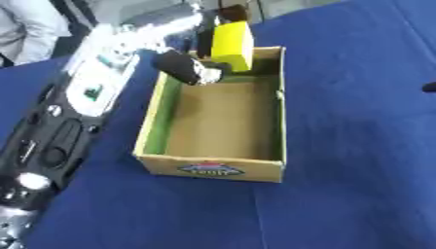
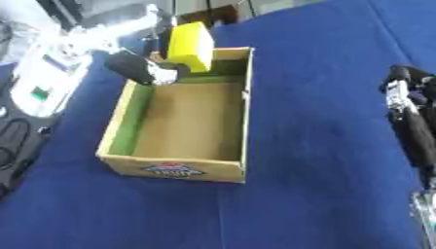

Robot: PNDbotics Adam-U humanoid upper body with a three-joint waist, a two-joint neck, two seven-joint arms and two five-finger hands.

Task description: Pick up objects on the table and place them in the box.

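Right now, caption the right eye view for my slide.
Left hand holds a yellow block over the far end of the cardboard box; right hand idles at the right edge.

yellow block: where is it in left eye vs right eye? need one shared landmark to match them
Left eye view: yellow block upper centre, held by the left hand over the far end of the cardboard box.
Right eye view: upper left of centre, over the same far end.
Shared landmark: the red and blue label on the box's near wall.

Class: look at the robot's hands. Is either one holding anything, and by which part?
The left hand holds the yellow block by its lower left side, over the cardboard box's far end. The right hand holds nothing.
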